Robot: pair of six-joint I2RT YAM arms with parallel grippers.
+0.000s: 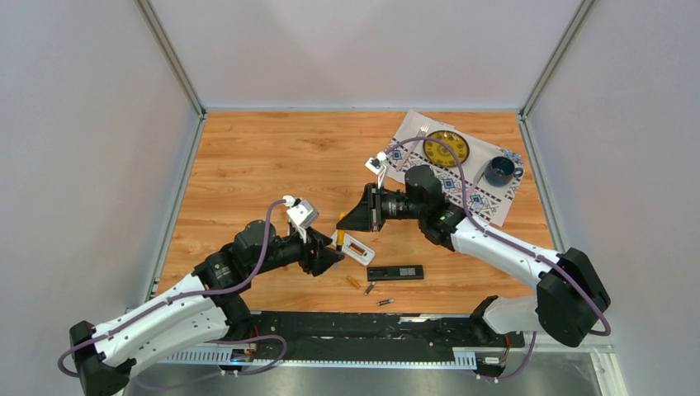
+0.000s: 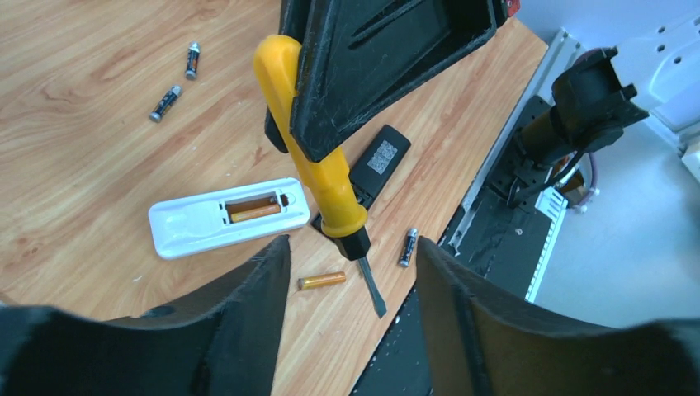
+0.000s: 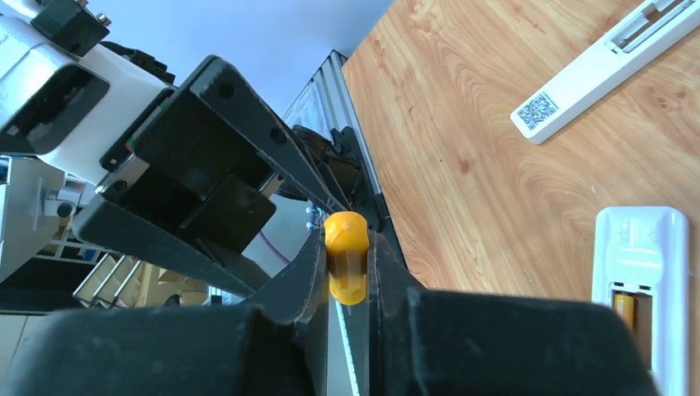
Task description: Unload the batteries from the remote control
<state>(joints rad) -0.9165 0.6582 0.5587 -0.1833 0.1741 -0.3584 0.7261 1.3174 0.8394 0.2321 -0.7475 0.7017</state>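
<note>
The white remote control [image 2: 186, 224] lies face down with its compartment open and one golden-orange battery [image 2: 252, 209] inside; it also shows in the overhead view [image 1: 360, 248] and the right wrist view [image 3: 640, 247]. Loose batteries lie on the wood: an orange one [image 2: 322, 281] and dark ones [image 2: 408, 247] [image 2: 165, 103] [image 2: 192, 59]. My right gripper [image 3: 347, 247] is shut on the yellow handle of a screwdriver [image 2: 318, 177], held tip-down above the table. My left gripper [image 2: 353, 243] is open just below it, its fingers apart on either side of the blade.
A flat black piece with a QR label [image 2: 378, 161] lies beside the remote. A patterned placemat [image 1: 487, 198] at the back right carries a yellow plate [image 1: 446, 147], a fork [image 1: 421, 132] and a blue cup [image 1: 500, 170]. The black base rail [image 1: 371, 326] runs along the near edge.
</note>
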